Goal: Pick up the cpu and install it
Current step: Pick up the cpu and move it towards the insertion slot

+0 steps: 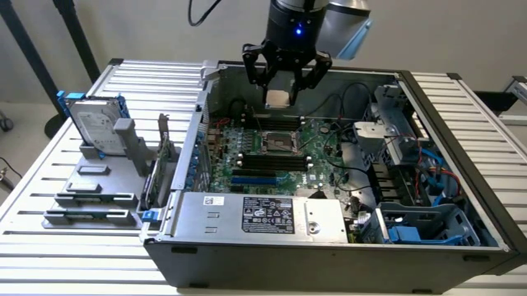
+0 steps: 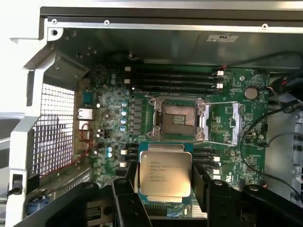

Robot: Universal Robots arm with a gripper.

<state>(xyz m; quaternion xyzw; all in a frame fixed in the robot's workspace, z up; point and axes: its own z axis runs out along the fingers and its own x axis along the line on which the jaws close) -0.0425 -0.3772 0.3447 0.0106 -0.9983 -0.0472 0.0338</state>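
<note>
Exterior view first: the white slatted metal worktop (image 1: 49,160) carries a big open grey computer case (image 1: 329,259), which takes up its middle and runs to its near edge. A silver hard drive in a blue bracket (image 1: 95,126) stands apart, by the worktop's edge on the exterior view's left. Inside the case lies the green motherboard (image 1: 321,148), and above it hangs my black pincer (image 1: 280,92).

The pincer is pinching the cpu (image 1: 278,98), a small flat square chip with a silver-grey metal top, clear of the board and of everything else. It hangs over the board's far part, roughly above the near side of the square metal-framed processor socket (image 1: 278,143).

In the wrist view the cpu (image 2: 164,172) sits level between the two dark fingers (image 2: 128,194), held by opposite edges, with the socket (image 2: 179,118) open and bare just beyond it on the motherboard (image 2: 113,94).

My worries:
- The hold is on thin edges only, so I judge a jolt could let the chip slip or tilt.
- A tilted or turned chip lowered onto the socket could bend its contacts.
- The thin wire levers beside the socket could catch a finger.
</note>
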